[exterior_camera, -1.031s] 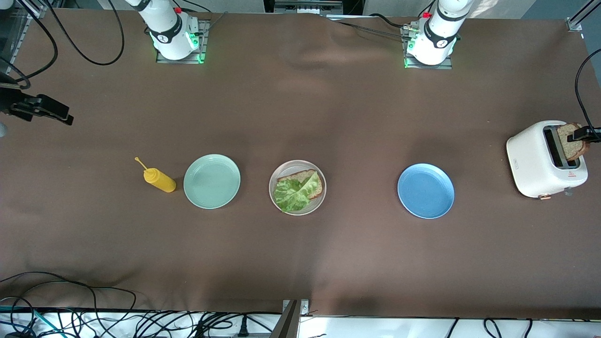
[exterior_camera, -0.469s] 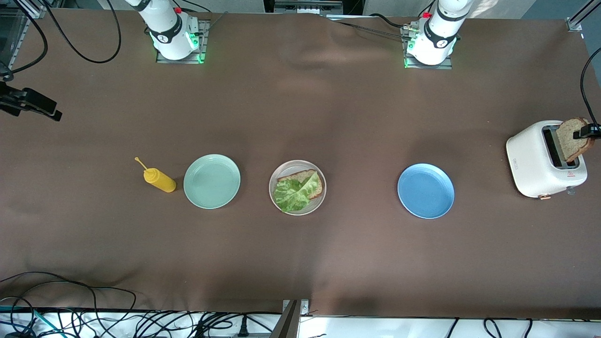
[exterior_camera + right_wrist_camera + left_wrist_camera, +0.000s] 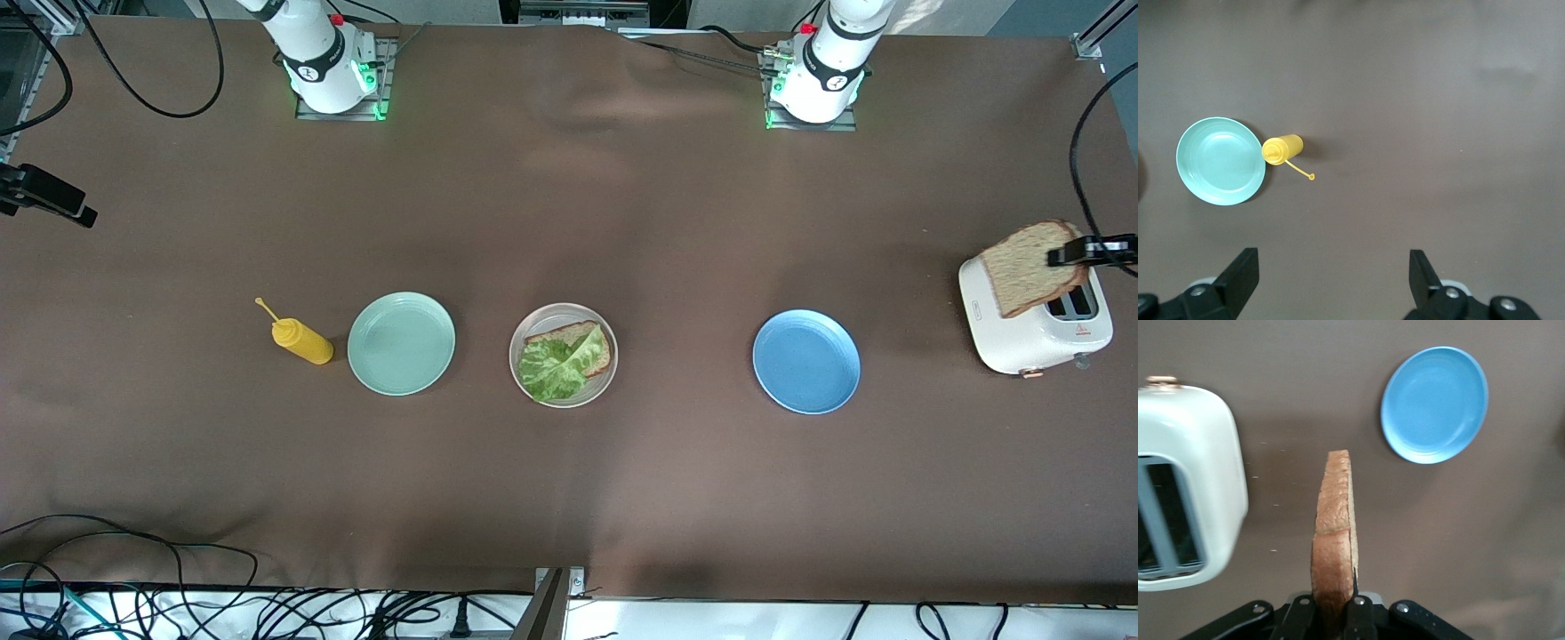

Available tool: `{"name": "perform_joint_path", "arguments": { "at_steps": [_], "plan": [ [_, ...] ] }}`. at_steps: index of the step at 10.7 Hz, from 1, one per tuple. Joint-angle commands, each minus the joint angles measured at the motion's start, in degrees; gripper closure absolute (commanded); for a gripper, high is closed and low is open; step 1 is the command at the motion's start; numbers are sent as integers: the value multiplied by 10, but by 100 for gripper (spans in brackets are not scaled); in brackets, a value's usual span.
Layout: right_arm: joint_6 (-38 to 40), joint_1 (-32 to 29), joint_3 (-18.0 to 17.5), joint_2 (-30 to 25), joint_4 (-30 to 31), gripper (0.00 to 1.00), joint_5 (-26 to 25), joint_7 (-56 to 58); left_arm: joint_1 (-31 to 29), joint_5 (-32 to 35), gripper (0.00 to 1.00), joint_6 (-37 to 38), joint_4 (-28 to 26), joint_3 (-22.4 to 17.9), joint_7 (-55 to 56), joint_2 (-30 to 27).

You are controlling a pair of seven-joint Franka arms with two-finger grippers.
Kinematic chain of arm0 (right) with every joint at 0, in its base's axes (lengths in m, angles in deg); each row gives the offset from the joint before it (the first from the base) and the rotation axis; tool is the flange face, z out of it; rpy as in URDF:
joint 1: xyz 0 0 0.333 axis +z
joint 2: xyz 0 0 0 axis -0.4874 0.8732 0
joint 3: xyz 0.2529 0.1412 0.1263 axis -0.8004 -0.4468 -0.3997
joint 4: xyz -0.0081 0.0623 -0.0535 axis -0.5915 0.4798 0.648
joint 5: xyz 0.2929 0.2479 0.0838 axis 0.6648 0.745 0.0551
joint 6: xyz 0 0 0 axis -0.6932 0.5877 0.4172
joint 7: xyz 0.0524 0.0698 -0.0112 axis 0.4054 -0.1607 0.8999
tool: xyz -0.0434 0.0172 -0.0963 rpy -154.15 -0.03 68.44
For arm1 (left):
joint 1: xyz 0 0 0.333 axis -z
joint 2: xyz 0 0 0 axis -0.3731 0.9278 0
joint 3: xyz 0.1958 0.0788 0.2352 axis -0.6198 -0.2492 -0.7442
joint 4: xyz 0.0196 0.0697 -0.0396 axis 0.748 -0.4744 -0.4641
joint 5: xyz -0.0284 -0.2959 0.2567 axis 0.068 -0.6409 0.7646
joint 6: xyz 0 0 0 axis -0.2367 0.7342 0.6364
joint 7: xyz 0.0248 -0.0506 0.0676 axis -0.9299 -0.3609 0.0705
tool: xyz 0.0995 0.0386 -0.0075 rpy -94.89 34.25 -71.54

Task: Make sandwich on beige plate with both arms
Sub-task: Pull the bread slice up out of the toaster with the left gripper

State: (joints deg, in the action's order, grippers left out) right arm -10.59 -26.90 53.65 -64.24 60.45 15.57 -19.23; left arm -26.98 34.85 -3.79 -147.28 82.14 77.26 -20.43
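The left tool is gripping the second bread slice by its edge and is now holding it clear above the toaster, which is sitting at the edge of the bench at the left arm's end. In the left wrist view the slice is standing edge-on between the closed fingers, hanging over bare bench between the toaster and the blue plate, and the toaster's slots are showing empty.

Compared with a second ago, the slice is no longer sitting in the slot: it has come fully out and is tilting flatter. That is the key change for the task, I judge, since the top slice is now free to be carried.

The beige plate is lying near the middle of the bench, between the mint-green plate and the blue plate. It is already carrying the bottom bread slice with the lettuce leaf draped over it, so only the top slice is missing from the sandwich.

The right tool is waiting with its jaws wide open and empty, hanging over the edge of the bench at the right arm's end, having drifted farther out that way. The mustard bottle is lying just beside the mint-green plate, unmoved.
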Motion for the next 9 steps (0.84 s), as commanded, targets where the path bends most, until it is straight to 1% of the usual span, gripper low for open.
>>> {"name": "perform_joint_path", "arguments": {
  "at_steps": [1, 2, 3, 4, 5, 7, 9],
  "plan": [
    [9, 0, -3, -7, -2, 0, -2, -2, 54, -47, 100, 7, 6, 2, 69, 9],
    [10, 0, -3, -7, -1, 0, -2, -1, 94, -70, 100, 5, 7, 0, 101, 20],
    [10, 0, -3, -7, -1, 0, -2, -1, 121, -81, 100, -5, 11, 0, 140, 32],
    [10, 0, -3, -7, -1, 0, -2, 0, 149, -102, 100, -31, 11, -1, 169, 36],
    [11, 0, -3, -7, -1, 0, -2, 0, 174, -123, 100, -51, 10, -2, 186, 48],
    [21, 0, -1, -7, -1, 0, -1, -1, 199, -162, 100, -98, 10, -2, 189, 68],
    [20, 0, -2, -7, -2, 0, -2, -4, 246, -177, 100, -150, 9, -2, 216, 87]
  ]
}}
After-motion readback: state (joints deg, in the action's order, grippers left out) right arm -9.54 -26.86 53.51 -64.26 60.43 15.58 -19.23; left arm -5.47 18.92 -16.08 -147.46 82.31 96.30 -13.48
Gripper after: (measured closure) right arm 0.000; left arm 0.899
